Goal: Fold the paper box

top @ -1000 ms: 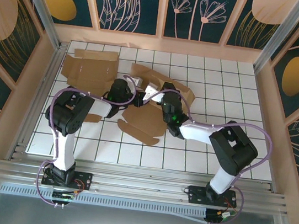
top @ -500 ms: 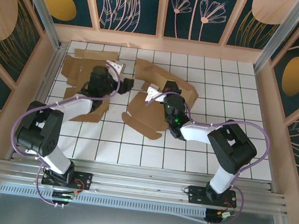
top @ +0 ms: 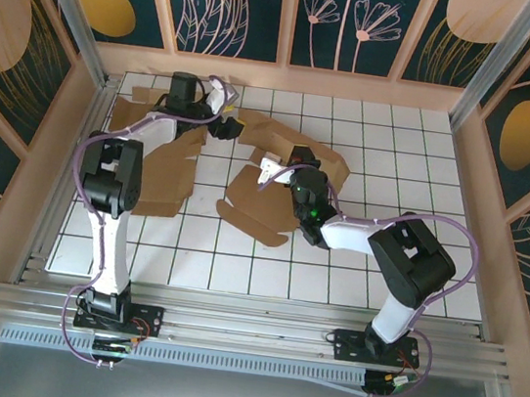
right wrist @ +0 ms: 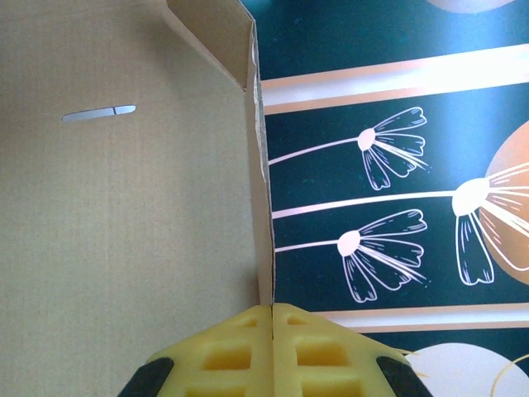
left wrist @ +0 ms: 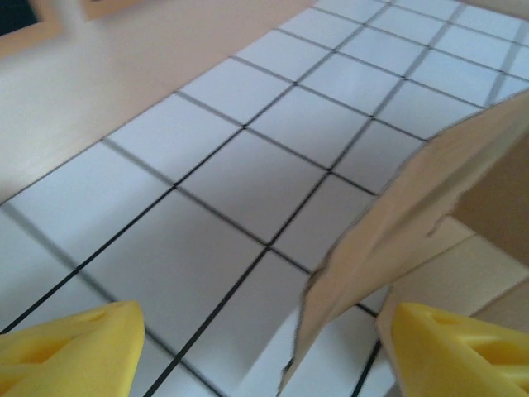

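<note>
A flat sheet [top: 144, 147] lies at the table's [top: 407, 169] 10 o'clock. The left gripper [top: 224, 124] hangs at 11 o'clock, between the sheet and the box [top: 262, 206]. In its wrist view, its 2 yellow fingers [left wrist: 74, 351] stand wide apart, gripping nothing. A card flap [left wrist: 413, 223] rises at 3 o'clock, close by the right finger. The box sits mid-table, partly folded, with its flaps spread. The right gripper [top: 271, 170] is over the box's middle, its pads [right wrist: 240, 356] pressed together on 1 thin upright wall [right wrist: 263, 207].
</note>
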Tool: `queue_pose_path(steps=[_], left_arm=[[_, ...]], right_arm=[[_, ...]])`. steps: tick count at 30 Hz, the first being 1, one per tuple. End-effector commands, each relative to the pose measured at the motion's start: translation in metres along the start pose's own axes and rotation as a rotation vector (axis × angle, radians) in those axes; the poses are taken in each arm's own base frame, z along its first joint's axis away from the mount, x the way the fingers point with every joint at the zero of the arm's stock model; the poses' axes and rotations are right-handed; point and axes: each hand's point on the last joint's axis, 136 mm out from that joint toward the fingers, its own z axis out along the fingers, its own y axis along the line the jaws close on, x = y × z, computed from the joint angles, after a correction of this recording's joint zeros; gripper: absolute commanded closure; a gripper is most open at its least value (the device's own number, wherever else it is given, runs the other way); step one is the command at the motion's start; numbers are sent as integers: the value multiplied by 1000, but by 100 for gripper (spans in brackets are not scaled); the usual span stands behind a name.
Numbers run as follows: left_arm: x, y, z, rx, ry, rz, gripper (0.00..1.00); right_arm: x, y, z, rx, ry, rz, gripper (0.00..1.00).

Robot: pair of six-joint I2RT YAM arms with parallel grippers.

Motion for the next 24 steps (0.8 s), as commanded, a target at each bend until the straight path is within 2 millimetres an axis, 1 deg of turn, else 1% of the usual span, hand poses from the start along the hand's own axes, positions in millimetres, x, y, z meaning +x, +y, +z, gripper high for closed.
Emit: queue_pose_path(steps=[1, 4, 5, 6, 7, 9, 10, 11, 12, 14, 15, 17, 19, 21, 23, 24], left_arm=[[5, -31, 10, 238, -20, 11, 23], [3, -19, 19, 224, -21, -12, 28], [1, -19, 20, 220, -32, -23, 32], [-2, -17, 21, 214, -45, -26, 37], [-5, -17, 21, 217, -51, -35, 46], [-6, -23, 21, 223, -45, -45, 69], [-3, -28, 22, 214, -33, -44, 77], [-3, -35, 22, 198, -23, -34, 82], [0, -42, 23, 180, -14, -32, 84], [0, -58, 23, 137, -14, -34, 86], [-1, -64, 23, 113, -19, -50, 86], [-5, -72, 24, 48, -28, -91, 92], [-10, -75, 26, -35, -28, -125, 98], [-17, -80, 25, -74, -40, -145, 98], [-25, -78, 23, -127, -63, -199, 100], [-26, -78, 23, -136, -64, -219, 100]], right_arm=[[0, 0, 0, 1, -14, 31, 99], [0, 2, 2, -3, -11, 39, 99], [0, 3, 2, -4, -11, 39, 99], [-1, 2, 2, -3, -13, 38, 99], [-1, 3, 3, -6, -11, 36, 99], [-1, 3, 4, -5, -8, 39, 99], [0, 4, 4, -5, -4, 41, 99], [0, 4, 4, -4, -2, 45, 99], [0, 5, 5, -4, 1, 49, 99], [1, 6, 5, 2, 9, 51, 99], [2, 6, 5, 8, 13, 51, 99], [3, 8, 5, 17, 26, 44, 99], [3, 8, 4, 31, 29, 41, 99], [4, 10, 4, 30, 34, 42, 99], [2, 9, 3, 36, 32, 54, 99], [1, 9, 3, 38, 34, 57, 99]])
